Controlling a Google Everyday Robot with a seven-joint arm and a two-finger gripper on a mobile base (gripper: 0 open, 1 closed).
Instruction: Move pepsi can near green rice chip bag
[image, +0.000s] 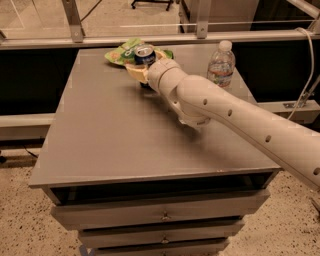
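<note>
The claw sits at the far end of the surface, its pale pads opening around the lower half of the pepsi can, so it is releasing the can; the can stands upright between them, its silver top showing, right at the near edge of the green rice chip bag, which lies flat and crinkled at the surface's far edge; whether the can's base rests on the surface or hangs just above it cannot be told. Behind the claw the white arm stretches back to the right, and a clear water bottle stands well apart on the far right. By the look of it, the carry is finished and the placing step is in hand; the next move calls for spreading the pads clear of the can and backing off without tipping it. Counted: 1 can, 1 bag, 1 bottle, 1 claw.
</note>
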